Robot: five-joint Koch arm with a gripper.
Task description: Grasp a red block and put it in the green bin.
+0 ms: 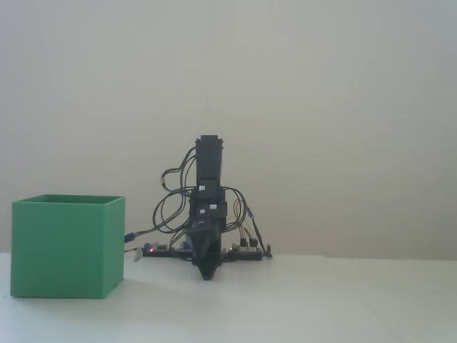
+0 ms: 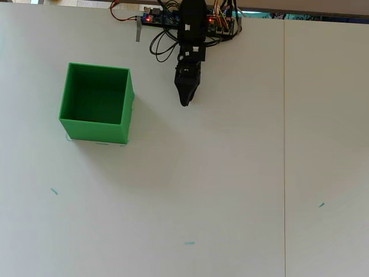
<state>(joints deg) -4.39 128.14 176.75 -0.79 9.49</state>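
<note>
Green bin (image 2: 95,103): stands open-topped at the left of the overhead view, inside seemingly empty, likely placed within the arm's reach.
End effector (image 2: 185,101): folded low near its base, tips drawn to one point, apparently closed on nothing.
Red block: nowhere visible in either view.
Desk (image 2: 230,184): white; small green tape marks.
Writing: none legible.

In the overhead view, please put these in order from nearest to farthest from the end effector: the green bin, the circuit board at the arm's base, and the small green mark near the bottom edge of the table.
From the end effector:
1. Circuit board, above it, at the table's top edge.
2. Green bin, to its left, only slightly farther.
3. Small green mark, far below, near the bottom edge.
</note>
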